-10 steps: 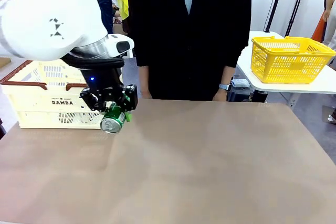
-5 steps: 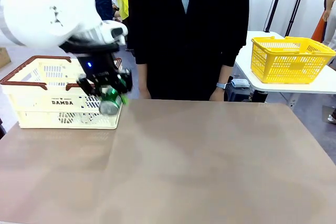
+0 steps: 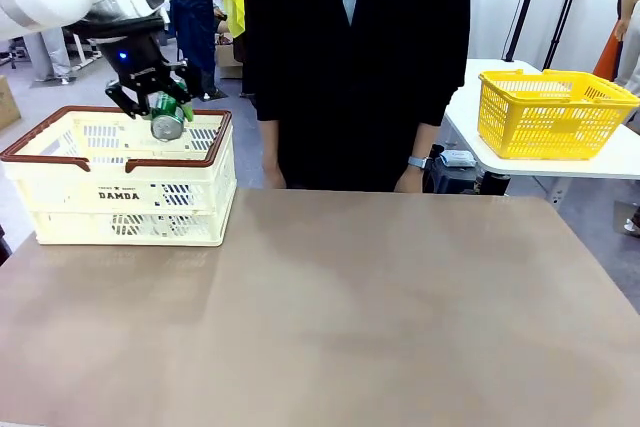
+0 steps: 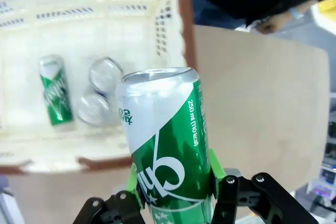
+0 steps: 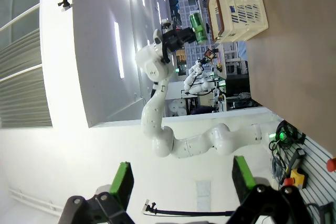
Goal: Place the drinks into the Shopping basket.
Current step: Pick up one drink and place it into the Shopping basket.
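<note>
Green aluminium can (image 4: 165, 150) with white lettering is pinched between your left gripper (image 3: 152, 107)'s jaws, above the cream perforated plastic basket (image 3: 120, 187) with brown rim. Below the jaws lie three cans; lower, then release. Your right gripper (image 5: 178, 182) stands spread, empty.

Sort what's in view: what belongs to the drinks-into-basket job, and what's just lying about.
Job: green can in the left gripper; cream DAMDA basket; green can and two silver-topped cans already inside.
Lying about: yellow mesh basket on the side table.
</note>
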### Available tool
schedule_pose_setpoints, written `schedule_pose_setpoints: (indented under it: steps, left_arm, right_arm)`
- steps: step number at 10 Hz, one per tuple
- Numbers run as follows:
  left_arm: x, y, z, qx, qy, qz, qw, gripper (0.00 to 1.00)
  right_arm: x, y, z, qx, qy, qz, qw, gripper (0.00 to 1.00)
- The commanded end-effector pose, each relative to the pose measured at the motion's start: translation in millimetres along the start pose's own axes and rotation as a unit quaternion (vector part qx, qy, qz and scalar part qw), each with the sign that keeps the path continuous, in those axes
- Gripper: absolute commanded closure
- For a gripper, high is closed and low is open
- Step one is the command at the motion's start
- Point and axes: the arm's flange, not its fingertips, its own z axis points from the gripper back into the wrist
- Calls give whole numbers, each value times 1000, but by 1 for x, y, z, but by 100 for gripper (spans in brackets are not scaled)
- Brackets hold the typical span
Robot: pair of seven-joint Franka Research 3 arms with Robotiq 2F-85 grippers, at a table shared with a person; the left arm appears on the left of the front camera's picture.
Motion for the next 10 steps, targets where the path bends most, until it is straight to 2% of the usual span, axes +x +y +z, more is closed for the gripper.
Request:
schedule_pose_setpoints:
  steps: [1, 2, 3, 5, 6, 8, 9, 10]
  left_arm:
    - [37, 51, 13, 18, -22, 60, 998, 100]
    - [48, 91, 16, 45, -46, 116, 991, 100]
    - [51, 118, 11, 70, -55, 126, 988, 100]
    - [52, 167, -8, 91, -6, 103, 991, 100]
    - [51, 188, -14, 92, 0, 112, 989, 100]
    - [51, 190, -11, 68, -31, 135, 988, 100]
    - [51, 199, -20, 90, -5, 129, 987, 100]
    - [51, 199, -20, 90, -5, 129, 987, 100]
  right_arm:
    - [-1, 7, -1, 5, -1, -9, 1000, 0]
    - [-1, 7, -1, 5, -1, -9, 1000, 0]
    - [-1, 7, -1, 5, -1, -9, 1000, 0]
    - [-1, 7, -1, 5, -1, -9, 1000, 0]
    - [-1, 7, -1, 5, -1, -9, 1000, 0]
    - [-1, 7, -1, 5, -1, -9, 1000, 0]
    - [-1, 7, -1, 5, -1, -9, 1000, 0]
    - [-1, 7, -1, 5, -1, -9, 1000, 0]
